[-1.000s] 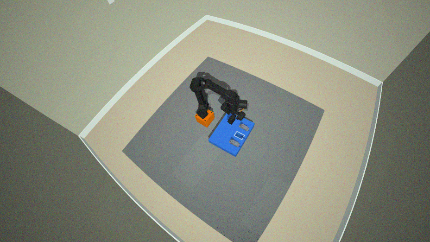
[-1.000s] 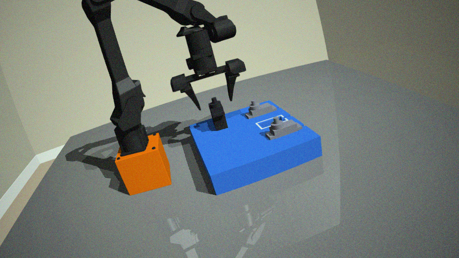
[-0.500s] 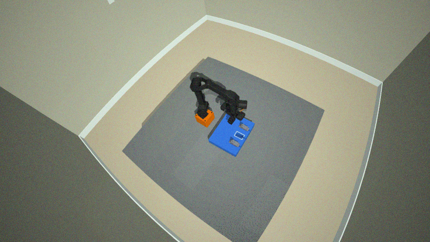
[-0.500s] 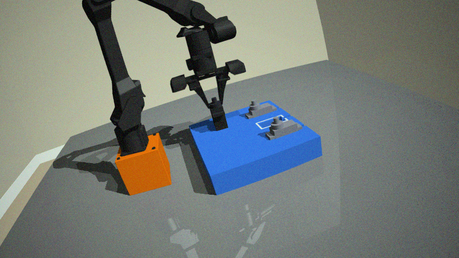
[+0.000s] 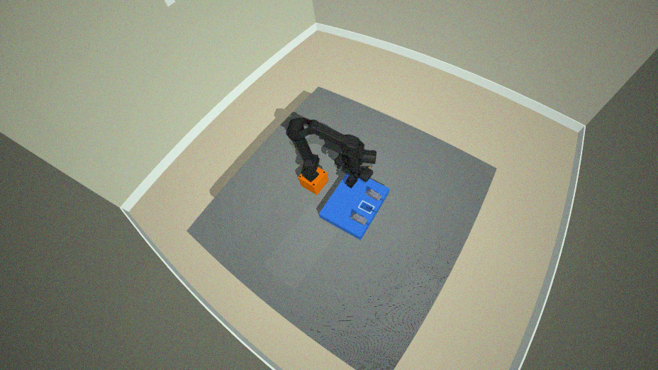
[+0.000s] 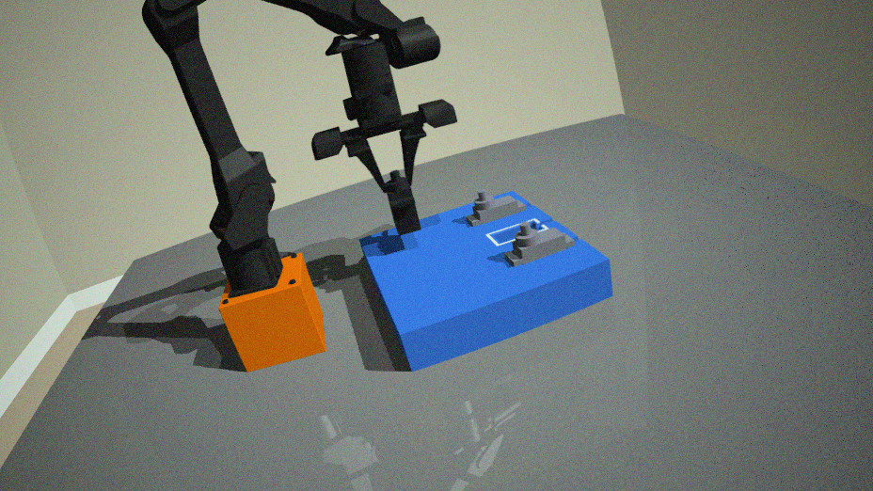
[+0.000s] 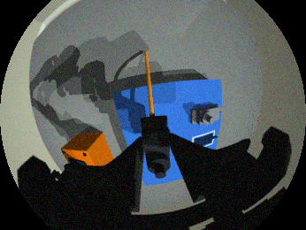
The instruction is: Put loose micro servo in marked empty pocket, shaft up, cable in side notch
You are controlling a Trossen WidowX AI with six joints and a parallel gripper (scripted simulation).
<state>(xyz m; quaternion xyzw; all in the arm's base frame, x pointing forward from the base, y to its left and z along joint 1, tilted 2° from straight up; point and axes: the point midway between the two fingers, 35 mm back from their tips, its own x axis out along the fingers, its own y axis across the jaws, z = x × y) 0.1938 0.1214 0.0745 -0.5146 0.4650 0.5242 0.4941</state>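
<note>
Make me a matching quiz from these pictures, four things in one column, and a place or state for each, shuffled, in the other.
Things:
1. pincer
2. loose servo
3. marked pocket
4. orange block

Places or states:
A. under the arm's foot
B. shut on the servo
C. empty, between two seated grey servos
D. upright at the deck's back corner

Pairs: 1-B, 2-D, 3-C, 4-A

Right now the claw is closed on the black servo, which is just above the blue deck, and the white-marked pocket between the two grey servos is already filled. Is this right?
Not quite: the marked pocket is empty, as the exterior view shows. The rest holds: the claw is closed on the black servo, just above the blue deck, and the pocket lies between the two grey servos.
</note>
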